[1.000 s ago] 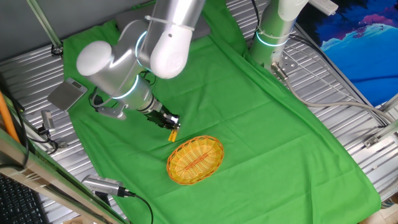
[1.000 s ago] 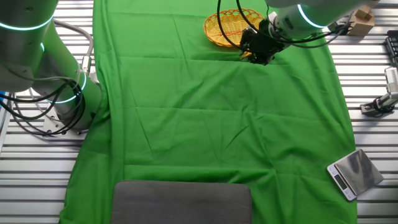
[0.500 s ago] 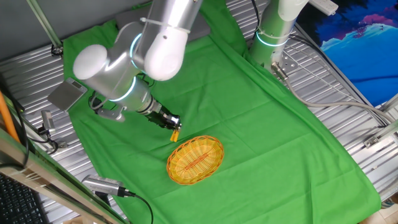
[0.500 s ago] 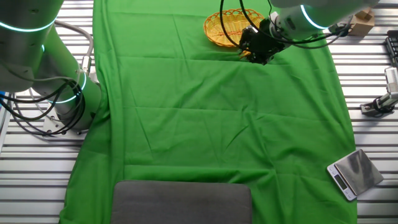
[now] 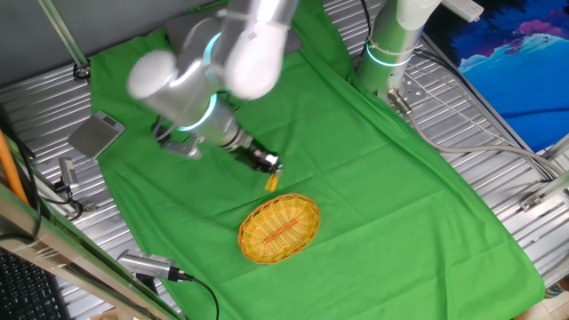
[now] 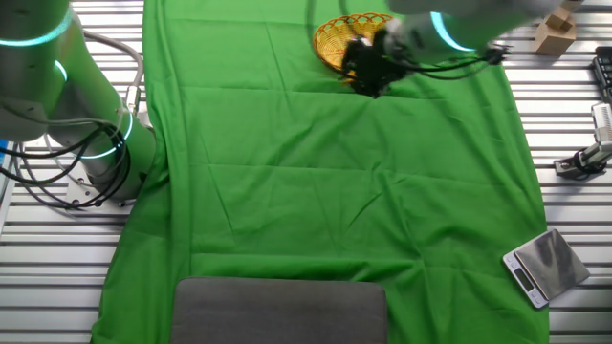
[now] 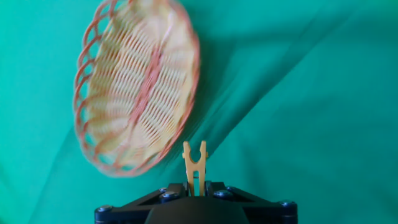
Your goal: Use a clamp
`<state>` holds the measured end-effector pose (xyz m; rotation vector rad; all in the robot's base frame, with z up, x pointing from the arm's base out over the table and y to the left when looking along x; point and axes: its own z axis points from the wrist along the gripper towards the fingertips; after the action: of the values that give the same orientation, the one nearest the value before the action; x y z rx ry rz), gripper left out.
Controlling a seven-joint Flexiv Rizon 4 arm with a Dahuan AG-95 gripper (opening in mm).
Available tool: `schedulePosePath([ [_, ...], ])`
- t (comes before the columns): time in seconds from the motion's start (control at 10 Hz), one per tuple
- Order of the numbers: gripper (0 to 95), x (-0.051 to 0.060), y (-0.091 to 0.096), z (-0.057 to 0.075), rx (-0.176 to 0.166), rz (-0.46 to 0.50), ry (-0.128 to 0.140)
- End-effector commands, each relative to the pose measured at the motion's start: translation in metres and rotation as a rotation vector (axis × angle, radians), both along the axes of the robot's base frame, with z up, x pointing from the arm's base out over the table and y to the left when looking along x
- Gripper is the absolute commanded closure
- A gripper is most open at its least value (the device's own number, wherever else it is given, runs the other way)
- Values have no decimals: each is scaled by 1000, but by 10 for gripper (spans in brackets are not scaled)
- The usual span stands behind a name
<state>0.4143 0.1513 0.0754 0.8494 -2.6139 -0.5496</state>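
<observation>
My gripper [image 5: 267,167] is shut on the clamp [image 5: 272,182], a tiny yellow-orange two-pronged clip. In the hand view the clamp [image 7: 194,165] sticks out from between my jaws, prongs pointing away from me, just off the rim of the oval woven basket [image 7: 134,81]. In one fixed view the clamp hangs above the green cloth a little beyond the far rim of the basket [image 5: 278,228]. In the other fixed view my gripper [image 6: 363,76] sits at the near edge of the basket [image 6: 346,38]; the clamp is hidden there.
Green cloth [image 5: 356,187] covers the table. A second robot base [image 5: 391,44] stands at the back. A small scale [image 6: 543,266] lies at the cloth's edge. A grey pad [image 6: 279,310] lies at the near edge. A wooden block [image 6: 555,31] sits far right.
My gripper has moved with the clamp along the basket's far side, to the right in one fixed view and to the left in the other. The arm is blurred with motion.
</observation>
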Motion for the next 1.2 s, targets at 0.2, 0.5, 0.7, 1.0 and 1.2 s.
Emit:
schedulePosePath([
  [0.2,950,-10,7,-6,-7,-35,19],
  [0.5,950,-14,17,-14,1,-84,35],
  [0.7,950,-20,21,-15,13,-125,50],
  [1.0,950,-29,27,-17,10,-150,58],
  [1.2,950,-33,30,-17,8,-155,57],
])
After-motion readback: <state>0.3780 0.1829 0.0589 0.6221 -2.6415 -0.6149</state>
